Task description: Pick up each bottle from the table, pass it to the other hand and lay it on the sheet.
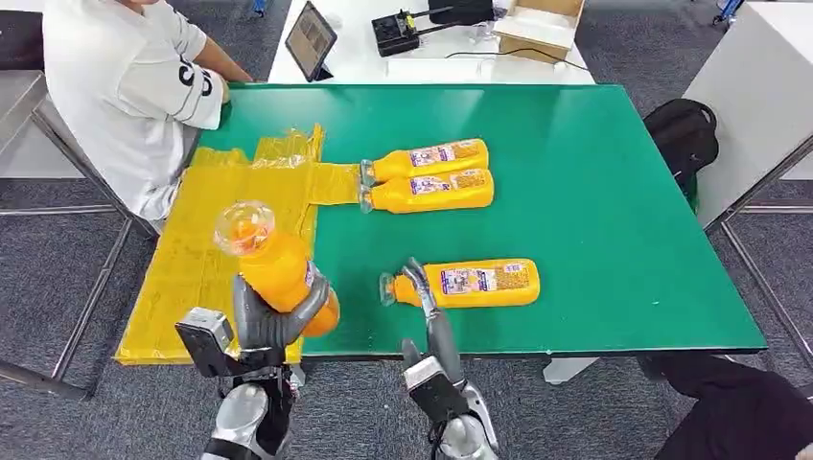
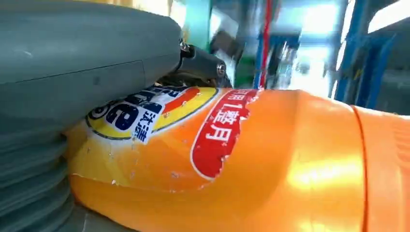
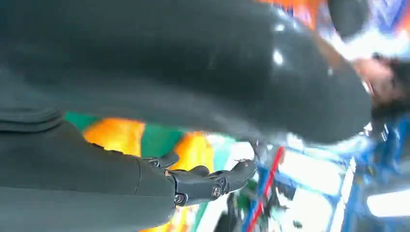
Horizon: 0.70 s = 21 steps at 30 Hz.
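Bottle (image 1: 278,268) of orange liquid gripped in left hand (image 1: 273,321); right hand (image 1: 431,321) released.

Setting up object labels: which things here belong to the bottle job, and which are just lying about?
Job: held bottle, left hand, right hand, near bottle, bottle pair, sheet.
Lying about: tablet, box, backpack.
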{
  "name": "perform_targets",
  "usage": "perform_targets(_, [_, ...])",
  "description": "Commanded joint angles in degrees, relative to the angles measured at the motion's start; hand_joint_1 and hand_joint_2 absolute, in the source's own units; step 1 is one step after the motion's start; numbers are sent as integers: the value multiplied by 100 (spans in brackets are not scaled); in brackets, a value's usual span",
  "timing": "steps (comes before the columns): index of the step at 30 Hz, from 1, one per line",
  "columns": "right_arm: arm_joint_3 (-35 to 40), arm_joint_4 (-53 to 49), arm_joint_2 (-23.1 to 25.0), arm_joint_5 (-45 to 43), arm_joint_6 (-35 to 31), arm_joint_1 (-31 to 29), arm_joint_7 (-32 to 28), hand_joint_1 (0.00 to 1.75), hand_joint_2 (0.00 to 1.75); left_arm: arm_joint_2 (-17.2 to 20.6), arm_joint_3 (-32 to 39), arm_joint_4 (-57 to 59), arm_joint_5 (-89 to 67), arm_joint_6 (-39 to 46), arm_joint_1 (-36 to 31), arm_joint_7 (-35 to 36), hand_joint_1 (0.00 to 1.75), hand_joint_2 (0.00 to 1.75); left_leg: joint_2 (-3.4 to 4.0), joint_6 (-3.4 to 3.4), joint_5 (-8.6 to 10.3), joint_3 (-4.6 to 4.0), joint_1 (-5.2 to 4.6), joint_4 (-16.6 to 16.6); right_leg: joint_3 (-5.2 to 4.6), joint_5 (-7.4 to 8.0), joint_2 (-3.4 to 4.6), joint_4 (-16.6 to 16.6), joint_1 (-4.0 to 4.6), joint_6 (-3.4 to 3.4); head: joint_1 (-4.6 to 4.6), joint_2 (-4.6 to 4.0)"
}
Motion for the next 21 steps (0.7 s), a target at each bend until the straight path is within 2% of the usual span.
perform_targets(1, [557, -1116, -118, -171, -1146, -67, -190, 0, 0, 440, 784, 1344, -1674, 2366, -1356, 17, 175, 175, -11, 2, 1, 9, -1, -3, 10, -5, -14, 3, 1, -14, 2, 0])
perform_targets(4, [762, -1157, -202, -403, -1206, -102, -190, 0, 0, 315, 1995, 2242, -3082, 2366, -1917, 17, 175, 175, 7, 3, -5, 40, 0, -12, 35, -5, 5, -5, 5, -24, 0, 0])
perform_targets(5, [863, -1148, -246, -471, -1282, -135, -190, 0, 0, 155, 2646, 2104, -4226, 2366, -2017, 17, 175, 175, 7, 1, 0, 28, 1, -9, 24, 0, 6, -4, 4, -17, 0, 0])
perform_targets(6, [863, -1148, -246, -471, -1282, -135, -190, 0, 0, 155, 2646, 2104, -4226, 2366, -2017, 17, 175, 175, 9, 3, -4, 41, 2, -10, 37, -4, 6, -4, 6, -24, 2, 0])
perform_targets(8, [863, -1148, -246, -471, -1282, -135, -190, 0, 0, 155, 2646, 2104, -4226, 2366, -2017, 17, 175, 175, 4, 1, 4, 15, 1, -2, 15, -1, 7, 5, 3, -11, 4, 0])
perform_targets(9, [958, -1091, -273, -591, -1258, -189, -190, 0, 0, 47, 3414, 2469, -5317, 2366, -2326, 17, 175, 175, 11, 3, -1, 27, 2, -3, 25, -3, 12, 4, 5, -17, 0, 0])
perform_targets(10, [988, -1058, -272, -621, -1265, -226, -190, 0, 0, -72, 3835, 2428, -6166, 2366, -2452, 49, 175, 175, 10, 1, 2, 21, 2, -3, 17, 1, 8, 4, 4, -13, 2, 0])
perform_targets(11, [1038, -1036, -289, -671, -1219, -254, -190, 0, 0, 11, 4037, 2679, -6838, 2366, -2595, 257, 175, 175, 19, 3, -5, 38, 3, -3, 29, -4, 13, 3, 7, -21, -2, 0])
perform_targets(12, [1091, -1009, -292, -731, -1221, -296, -190, 0, 0, 154, 3962, 2611, -7733, 2366, -2664, 714, 175, 175, 16, 0, 2, 21, 5, -1, 13, 2, 11, 4, 7, -15, 0, 0])
perform_targets(13, [1109, -999, -294, -746, -1215, -313, -190, 0, 0, 276, 3862, 2833, -7930, 2366, -2735, 947, 175, 175, 11, -1, 5, 12, 5, 0, 8, 2, 8, 4, 7, -12, 0, 0])
perform_targets(14, [1154, -980, -303, -813, -1204, -349, -190, 0, 0, 625, 3218, 2902, -8237, 2366, -2736, 1570, 175, 175, 2, 1, 1, 25, 5, -2, 24, -4, 1, 5, 8, -19, 0, 0])
perform_targets(15, [1154, -980, -303, -813, -1204, -349, -190, 0, 0, 625, 3218, 2902, -8237, 2366, -2736, 1570, 175, 175, 3, 2, 0, 29, 1, -4, 25, -6, 4, 6, 5, -21, 0, 0])
perform_targets(17, [1227, -893, -332, -883, -1196, -406, -190, 0, 0, 1057, 2399, 3447, -8237, 2366, -2862, 2245, 175, 175, 7, -1, 5, 18, 1, -5, 15, 0, 8, 5, 3, -15, 0, 0])
perform_targets(19, [1224, -891, -327, -898, -1178, -410, -190, 0, 0, 1147, 2249, 3602, -8237, 2366, -2887, 2361, 175, 175, 2, -1, 6, 17, 2, -5, 13, 0, 2, 4, 4, -14, 0, 0])
perform_targets(20, [1235, -867, -324, -922, -1115, -428, -190, 0, 0, 1460, 1479, 4105, -8237, 2366, -3016, 2926, 175, 175, -1, 0, 3, 27, 3, -7, 22, -5, -2, 4, 6, -20, 2, 0])
perform_targets(21, [1237, -865, -322, -923, -1117, -431, -190, 0, 0, 1478, 1420, 4182, -8237, 2366, -3039, 2962, 175, 175, -1, 2, -1, 40, 2, -8, 36, -11, -5, 4, 7, -26, 0, 0])
